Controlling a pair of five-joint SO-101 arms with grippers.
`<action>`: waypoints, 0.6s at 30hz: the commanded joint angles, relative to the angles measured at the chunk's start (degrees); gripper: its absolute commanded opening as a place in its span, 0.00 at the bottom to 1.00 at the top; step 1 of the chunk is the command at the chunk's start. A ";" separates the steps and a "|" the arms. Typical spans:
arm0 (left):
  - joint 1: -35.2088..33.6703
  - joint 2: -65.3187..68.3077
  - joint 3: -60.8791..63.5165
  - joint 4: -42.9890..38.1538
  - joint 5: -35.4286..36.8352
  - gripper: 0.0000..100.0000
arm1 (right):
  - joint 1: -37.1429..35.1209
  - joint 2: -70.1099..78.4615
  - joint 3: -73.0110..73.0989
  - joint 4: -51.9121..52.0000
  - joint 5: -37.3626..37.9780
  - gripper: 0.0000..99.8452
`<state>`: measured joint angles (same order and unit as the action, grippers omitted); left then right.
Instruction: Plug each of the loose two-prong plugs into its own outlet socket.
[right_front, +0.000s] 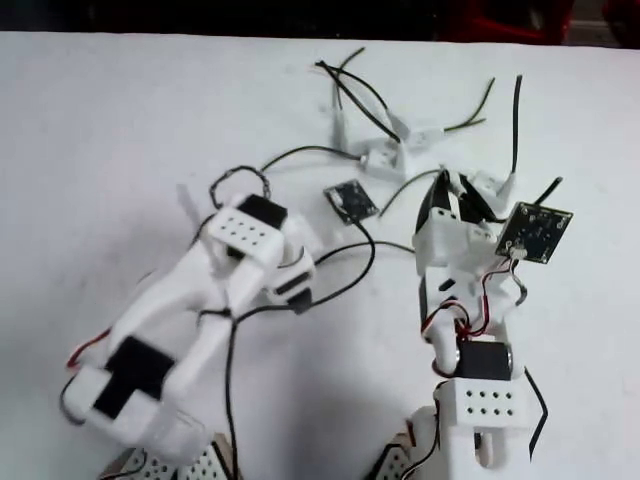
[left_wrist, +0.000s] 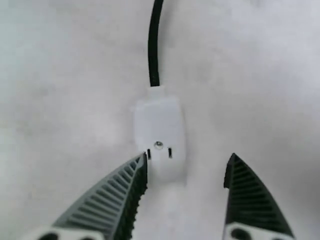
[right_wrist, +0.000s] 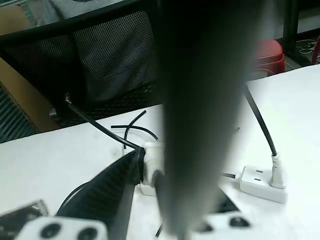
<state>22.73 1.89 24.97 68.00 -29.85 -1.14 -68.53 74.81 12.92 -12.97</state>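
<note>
A white outlet socket (left_wrist: 159, 137) with two slots and a black cord lies flat on the table. My left gripper (left_wrist: 185, 175) stands open around its near end, one finger (left_wrist: 125, 192) touching its edge and the other apart. In the high view the left arm (right_front: 250, 235) hides that gripper. My right gripper (right_front: 458, 198) is at the centre right, shut on a white plug (right_wrist: 151, 167) with a black cord. Beyond it lies another white socket (right_wrist: 256, 181) with a plug (right_wrist: 276, 171) pushed in.
More white sockets and plugs (right_front: 385, 155) with tangled black cords lie at the back centre. Two small black camera boards (right_front: 350, 200) (right_front: 535, 232) hang near the arms. A mesh chair (right_wrist: 110, 65) stands past the table edge.
</note>
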 joint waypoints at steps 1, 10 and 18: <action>0.04 9.19 -2.90 -5.45 -0.70 0.25 | 0.22 -0.48 -0.53 -0.84 -0.35 0.02; -8.84 14.46 -15.56 -2.29 -0.79 0.21 | 0.22 -0.48 -0.53 -0.84 -0.35 0.02; -16.40 18.51 -25.76 0.44 -2.90 0.22 | 0.22 -0.48 -0.53 -0.75 -0.35 0.02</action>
<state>10.24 20.70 6.51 65.80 -31.87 -1.14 -68.53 74.81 12.92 -12.97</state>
